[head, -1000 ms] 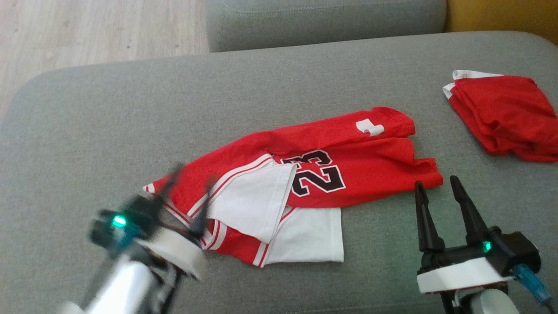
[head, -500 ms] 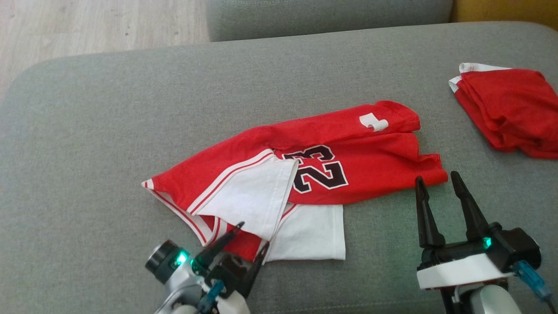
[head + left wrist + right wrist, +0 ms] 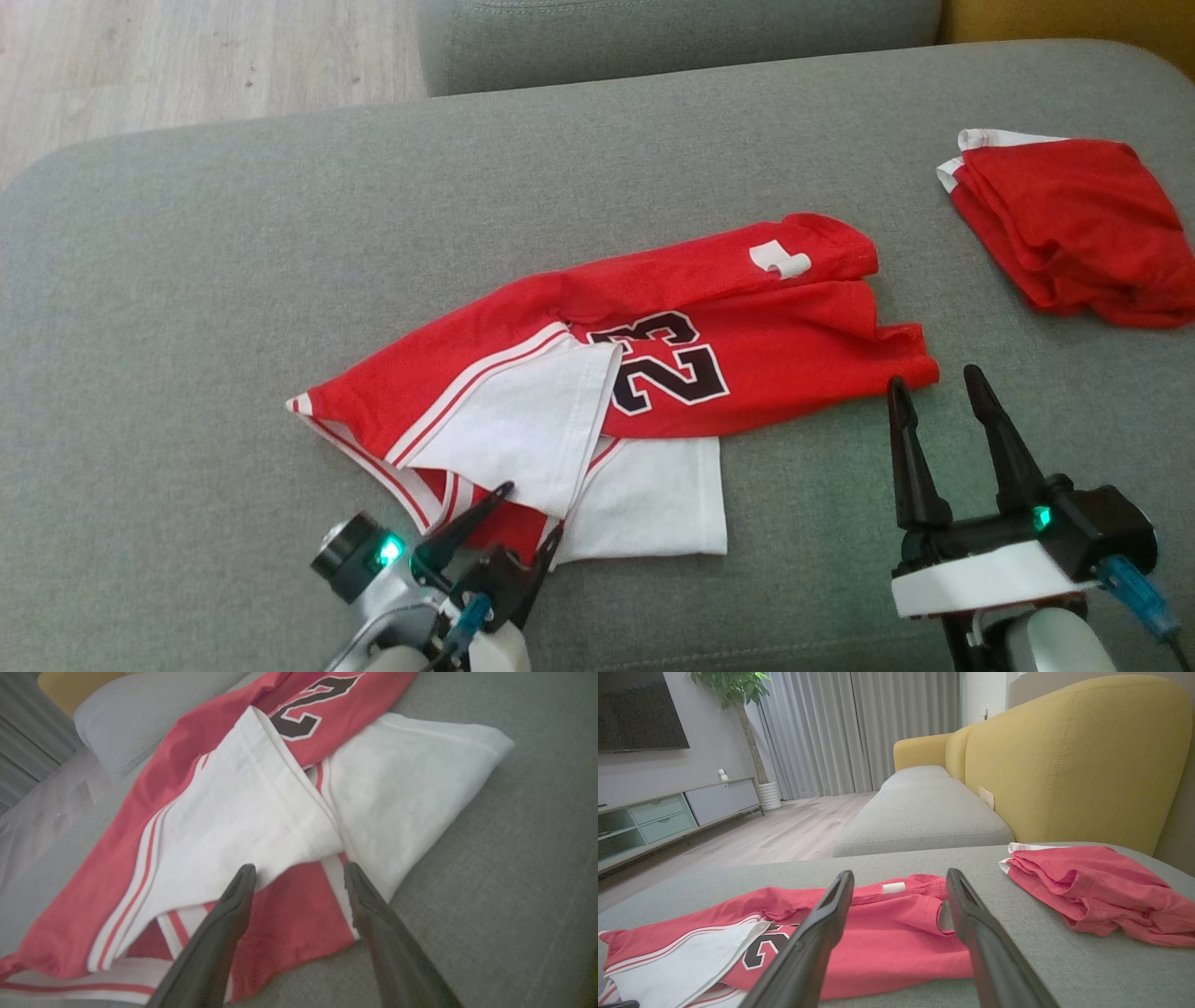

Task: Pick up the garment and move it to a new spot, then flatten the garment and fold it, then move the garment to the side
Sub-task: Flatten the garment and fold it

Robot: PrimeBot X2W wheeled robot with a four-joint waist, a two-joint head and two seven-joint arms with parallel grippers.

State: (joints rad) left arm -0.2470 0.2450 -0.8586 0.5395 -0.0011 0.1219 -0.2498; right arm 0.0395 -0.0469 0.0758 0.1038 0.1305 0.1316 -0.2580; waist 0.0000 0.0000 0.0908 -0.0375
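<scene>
The left gripper (image 3: 532, 509) is seen with fingers spread at the near hem of the crumpled red-and-white number-23 jersey (image 3: 775, 355), laid mid-cushion on the grey fabric sofa seat (image 3: 187, 280). The right gripper (image 3: 934, 378) is held open beside the jersey's right corner.

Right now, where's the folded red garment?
Head view, upper right: the folded red garment lies on the grey cushion, apart from and right of the number-23 jersey.

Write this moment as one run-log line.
phase: pre-grasp | left gripper: open, over jersey hem | right gripper: open, beside jersey | second garment: far right
</scene>
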